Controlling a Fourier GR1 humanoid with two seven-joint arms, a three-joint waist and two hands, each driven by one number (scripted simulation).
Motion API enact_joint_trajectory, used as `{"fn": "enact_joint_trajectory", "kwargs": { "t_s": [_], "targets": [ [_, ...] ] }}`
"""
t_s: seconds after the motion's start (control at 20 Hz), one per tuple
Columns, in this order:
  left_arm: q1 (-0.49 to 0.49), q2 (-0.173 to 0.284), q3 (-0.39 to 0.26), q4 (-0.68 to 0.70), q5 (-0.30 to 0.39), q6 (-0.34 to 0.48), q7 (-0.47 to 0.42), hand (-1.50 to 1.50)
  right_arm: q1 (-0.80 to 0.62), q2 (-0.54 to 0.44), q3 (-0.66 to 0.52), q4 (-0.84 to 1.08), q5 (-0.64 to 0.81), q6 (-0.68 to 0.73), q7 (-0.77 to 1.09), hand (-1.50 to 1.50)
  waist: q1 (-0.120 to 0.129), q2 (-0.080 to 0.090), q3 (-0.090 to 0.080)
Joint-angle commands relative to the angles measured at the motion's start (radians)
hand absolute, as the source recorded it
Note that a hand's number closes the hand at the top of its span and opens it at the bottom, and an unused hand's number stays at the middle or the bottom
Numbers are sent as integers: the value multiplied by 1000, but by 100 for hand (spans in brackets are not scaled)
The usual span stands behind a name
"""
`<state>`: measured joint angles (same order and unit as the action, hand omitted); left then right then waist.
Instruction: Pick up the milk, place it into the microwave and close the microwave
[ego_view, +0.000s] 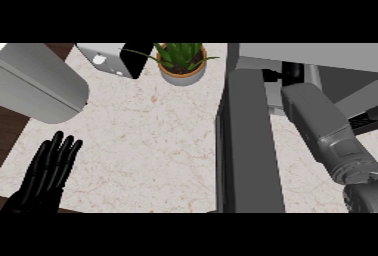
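I see the microwave at my right on the pale marbled surface, its dark grey door swung open toward me and seen edge-on, while the milk is nowhere I can make out.

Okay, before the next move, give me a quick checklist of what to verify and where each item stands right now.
1. Microwave door open: ok, it stands swung out over the counter.
2. Milk located: cannot tell, it shows nowhere.
3. Right hand holding the milk: cannot tell, only a dark shape shows past the door at the forearm's end.
4. Left hand out of the way: ok, it rests open at the lower left.
5. Plant clear of the door: ok, it stands apart, to the door's left.
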<state>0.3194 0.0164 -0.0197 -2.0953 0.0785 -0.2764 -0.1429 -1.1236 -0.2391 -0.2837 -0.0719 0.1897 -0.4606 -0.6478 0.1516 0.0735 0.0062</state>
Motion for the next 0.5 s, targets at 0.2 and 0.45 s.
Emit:
{"fn": "enact_joint_trajectory", "kwargs": {
  "t_s": [0.2,0.45],
  "targets": [
    [15,-8,-40,-21,-23,4,10,-150,49,-53,-9,-3,-8,139,-45,-150,-14,-12,0],
    [-8,-16,-74,-10,-37,48,7,-150,86,-40,-36,-11,-34,170,-84,-150,-27,-14,0]
  ]
}}
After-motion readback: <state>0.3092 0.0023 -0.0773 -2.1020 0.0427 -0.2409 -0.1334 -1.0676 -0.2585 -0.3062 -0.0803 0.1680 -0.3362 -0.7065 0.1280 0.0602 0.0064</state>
